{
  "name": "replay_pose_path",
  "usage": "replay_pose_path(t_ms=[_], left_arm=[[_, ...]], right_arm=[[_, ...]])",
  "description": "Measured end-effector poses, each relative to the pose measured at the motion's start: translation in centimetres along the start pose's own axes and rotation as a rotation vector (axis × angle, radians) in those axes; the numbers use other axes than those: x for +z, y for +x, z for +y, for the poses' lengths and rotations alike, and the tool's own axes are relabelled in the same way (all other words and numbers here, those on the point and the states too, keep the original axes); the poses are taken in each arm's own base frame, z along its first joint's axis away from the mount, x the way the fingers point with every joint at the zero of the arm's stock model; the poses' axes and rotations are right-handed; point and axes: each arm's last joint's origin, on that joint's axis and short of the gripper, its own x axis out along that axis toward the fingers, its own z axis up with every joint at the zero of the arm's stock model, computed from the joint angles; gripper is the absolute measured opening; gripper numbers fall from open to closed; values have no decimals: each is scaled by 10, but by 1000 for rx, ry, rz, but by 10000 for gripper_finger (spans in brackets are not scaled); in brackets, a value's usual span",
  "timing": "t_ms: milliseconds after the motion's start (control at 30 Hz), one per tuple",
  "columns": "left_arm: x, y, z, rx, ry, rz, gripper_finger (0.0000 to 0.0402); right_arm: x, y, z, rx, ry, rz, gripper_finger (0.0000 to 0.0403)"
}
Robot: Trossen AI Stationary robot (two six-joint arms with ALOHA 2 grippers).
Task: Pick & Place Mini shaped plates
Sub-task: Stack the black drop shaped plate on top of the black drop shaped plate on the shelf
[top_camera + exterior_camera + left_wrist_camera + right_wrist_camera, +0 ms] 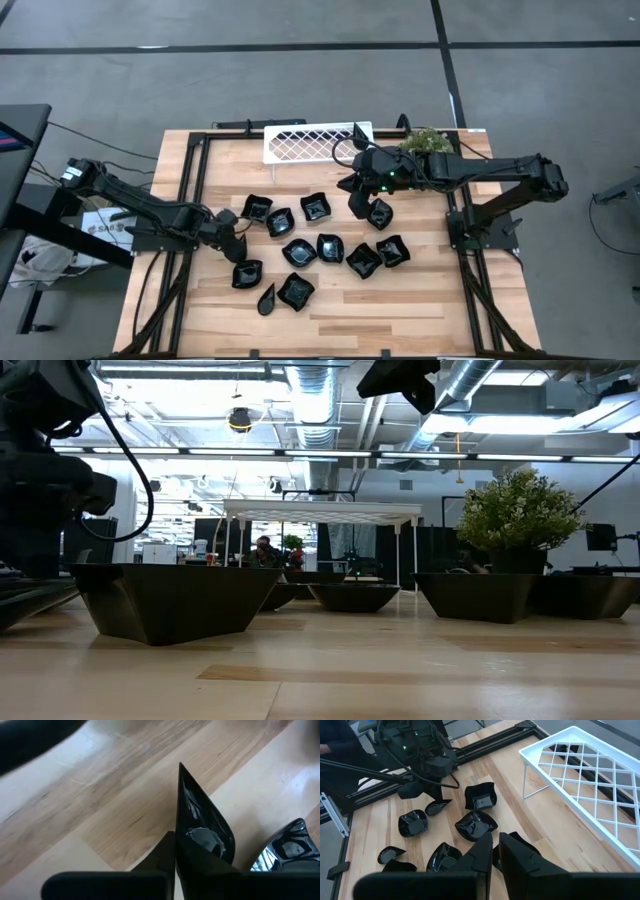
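We have the left hand point(232, 240) low over the left side of the worktop point(420, 300), its fingers shut on the thin rim of a teardrop plate point(202, 837); in the left wrist view the plate stands edge-on between them, pointed tip away from the wrist. The right hand point(358, 200) hangs toward the back, just in front of the white lattice tray point(300, 142) and beside the green plant point(428, 142). Its fingers point(482, 855) look nearly closed on nothing; the black plate point(522, 845) that pokes out past them lies on the worktop below.

The other mini shaped plates point(330, 247) lie scattered across the middle of the worktop, some touching, some apart, one teardrop point(266, 298) near the front.

We judge them light and rigid, with a glossy glaze that will slip under a loose pinch and could chip if knocked together or dropped. The upturned rim is the only real purchase, so we would pinch across the wall at a straight stretch rather than at a wavy corner or the narrow tip, where the plate could swivel out of the fingers
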Motion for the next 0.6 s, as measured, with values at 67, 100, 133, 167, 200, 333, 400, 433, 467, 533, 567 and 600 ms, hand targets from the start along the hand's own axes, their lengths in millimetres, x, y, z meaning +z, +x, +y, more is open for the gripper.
replay_pose_path(t_ms=[67,100,133,167,200,333,400,433,467,533,567,600], left_arm=[[0,0,0,-2,0,6,6],[0,0,0,-4,0,9,6],[0,0,0,-7,0,8,6],[0,-1,0,-13,-1,6,7],[0,-2,0,-20,-2,3,7],[2,-8,0,-61,-12,-32,5],[3,-11,0,-85,-32,-61,6],[3,-13,0,-98,-40,-78,6],[4,-15,0,-111,-49,-98,6],[5,-20,1,-137,-73,-140,5],[6,-22,1,-152,-80,-165,5],[7,-25,1,-171,-89,-188,5]], right_arm=[[0,0,0,0,0,0,29],[0,0,0,0,0,0,29],[0,0,0,0,0,0,28],[0,0,0,0,0,0,27],[0,0,0,0,0,0,27],[0,0,0,0,0,0,28],[0,0,0,-8,6,-3,28],[0,0,-1,-19,14,-7,28],[0,0,-1,-31,23,-13,27],[1,0,-1,-52,38,-21,26],[1,0,-1,-53,43,-23,25],[1,0,-2,-55,46,-24,24]])
